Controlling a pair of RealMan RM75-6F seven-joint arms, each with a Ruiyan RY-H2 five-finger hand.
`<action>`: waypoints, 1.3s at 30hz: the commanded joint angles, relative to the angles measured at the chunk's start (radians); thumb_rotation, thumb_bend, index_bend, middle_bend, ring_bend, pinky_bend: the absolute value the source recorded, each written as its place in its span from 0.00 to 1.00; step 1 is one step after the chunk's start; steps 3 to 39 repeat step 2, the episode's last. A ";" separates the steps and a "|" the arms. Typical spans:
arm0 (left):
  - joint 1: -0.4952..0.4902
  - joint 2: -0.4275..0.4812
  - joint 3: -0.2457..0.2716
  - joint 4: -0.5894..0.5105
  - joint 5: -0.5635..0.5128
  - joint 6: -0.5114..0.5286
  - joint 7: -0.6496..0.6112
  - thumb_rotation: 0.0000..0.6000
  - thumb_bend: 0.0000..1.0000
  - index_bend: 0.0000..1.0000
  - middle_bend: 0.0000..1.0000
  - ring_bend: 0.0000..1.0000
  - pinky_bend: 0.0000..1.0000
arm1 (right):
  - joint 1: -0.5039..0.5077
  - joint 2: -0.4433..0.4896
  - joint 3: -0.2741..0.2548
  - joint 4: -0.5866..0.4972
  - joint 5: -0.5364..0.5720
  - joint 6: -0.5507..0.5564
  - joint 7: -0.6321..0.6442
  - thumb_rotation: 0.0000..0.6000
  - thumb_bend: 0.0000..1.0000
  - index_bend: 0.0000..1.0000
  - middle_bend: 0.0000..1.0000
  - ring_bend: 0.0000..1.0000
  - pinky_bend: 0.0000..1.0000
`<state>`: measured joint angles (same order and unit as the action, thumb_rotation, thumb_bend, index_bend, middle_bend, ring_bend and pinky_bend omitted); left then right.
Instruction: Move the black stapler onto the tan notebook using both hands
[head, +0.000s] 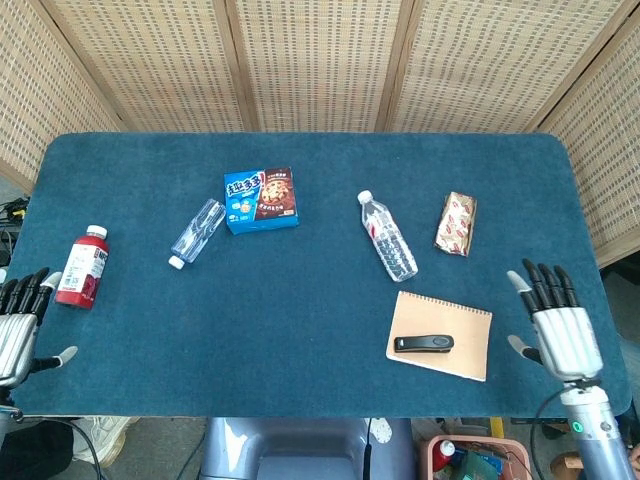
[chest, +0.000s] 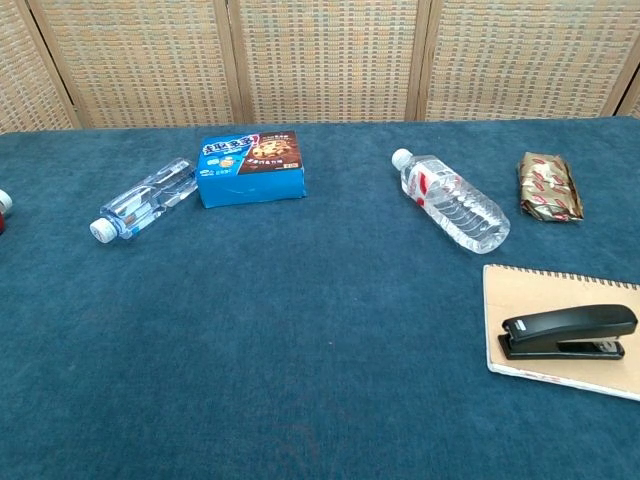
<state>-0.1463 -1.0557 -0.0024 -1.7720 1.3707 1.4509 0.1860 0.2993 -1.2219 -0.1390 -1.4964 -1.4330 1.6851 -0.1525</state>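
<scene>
The right hand (head: 560, 320) hangs at the table's (head: 320, 380) right front corner, fingers spread and straight, palm down, holding nothing and touching nothing. The left hand (head: 18, 320) sits just off the left front edge, fingers likewise apart and empty. Neither hand shows in the chest view.

Just left of the right hand, with a strip of bare blue cloth between, lies the tan notebook (head: 465, 350), its spiral edge on the far side and its near edge close to the table's front edge. The black stapler (head: 424, 343) lies flat on the notebook's left part, long side running left to right, closed, wholly inside the cover. In the chest view the stapler (chest: 568, 331) rests on the notebook (chest: 540, 290) near its front edge.

Beyond the notebook lie a clear water bottle (head: 388, 236) and a foil snack packet (head: 456, 223). Just beyond the left hand lies a red bottle (head: 82, 266). Farther off, mid-table, sit a small clear bottle (head: 197, 232) and a blue biscuit box (head: 262, 199).
</scene>
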 joint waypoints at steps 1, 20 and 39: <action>0.006 -0.006 0.002 0.010 0.010 0.007 -0.001 1.00 0.02 0.00 0.00 0.00 0.00 | -0.113 -0.053 0.011 0.169 -0.065 0.088 0.136 1.00 0.00 0.00 0.00 0.00 0.00; 0.008 -0.008 0.002 0.013 0.013 0.008 -0.003 1.00 0.02 0.00 0.00 0.00 0.00 | -0.120 -0.053 0.014 0.178 -0.065 0.087 0.146 1.00 0.00 0.00 0.00 0.00 0.00; 0.008 -0.008 0.002 0.013 0.013 0.008 -0.003 1.00 0.02 0.00 0.00 0.00 0.00 | -0.120 -0.053 0.014 0.178 -0.065 0.087 0.146 1.00 0.00 0.00 0.00 0.00 0.00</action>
